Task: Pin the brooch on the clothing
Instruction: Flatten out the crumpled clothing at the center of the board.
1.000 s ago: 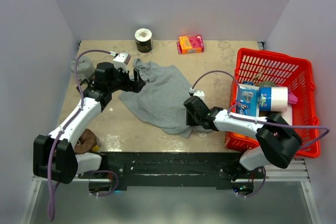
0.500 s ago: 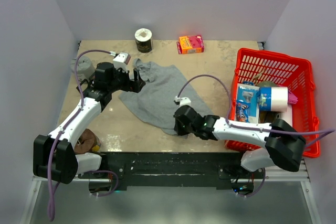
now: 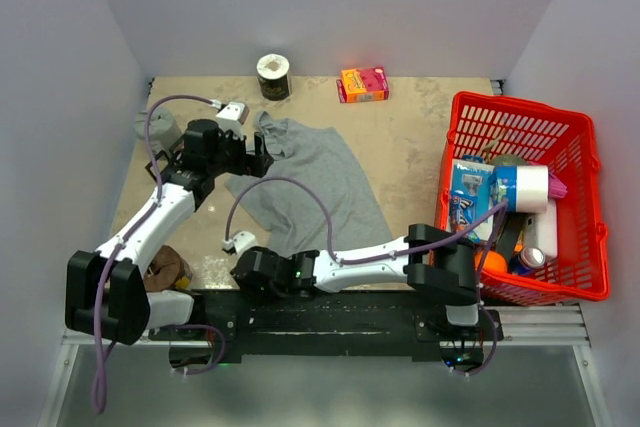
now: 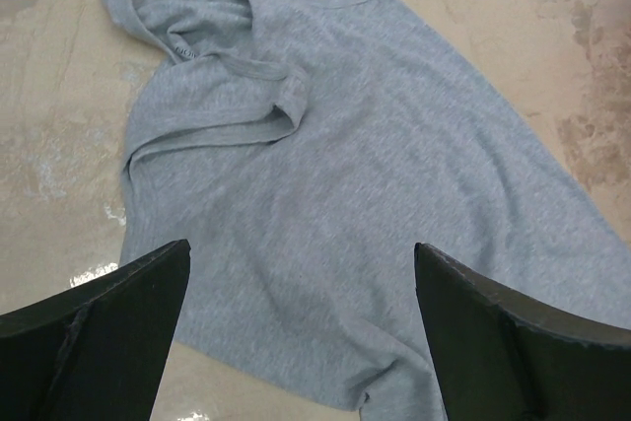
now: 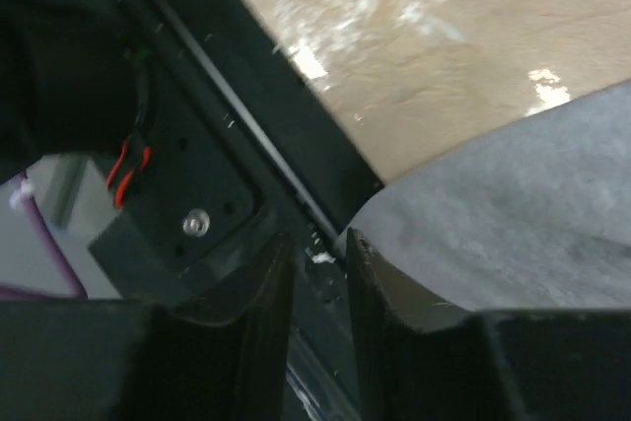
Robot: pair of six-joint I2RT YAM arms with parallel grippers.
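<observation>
The grey tank top (image 3: 310, 179) lies spread on the table, its straps toward the far left. It fills the left wrist view (image 4: 335, 175). The brooch is not visible in any view. My left gripper (image 3: 258, 157) hovers at the top's strap end, its jaws wide open and empty (image 4: 301, 263). My right gripper (image 3: 240, 272) is low at the table's near edge, left of the top's lower hem. In the right wrist view its jaws (image 5: 317, 244) stand a narrow gap apart over the black rail with nothing between them. Grey cloth (image 5: 532, 204) lies beside the right finger.
A red basket (image 3: 520, 112) full of packages stands at the right. An orange box (image 3: 363, 84) and a tape roll (image 3: 272, 75) sit at the back. A brown lump (image 3: 165, 269) lies front left by the black base rail (image 3: 350, 309).
My right arm has swung left along the near edge, from the top's lower right corner to the front left. The left arm has not moved.
</observation>
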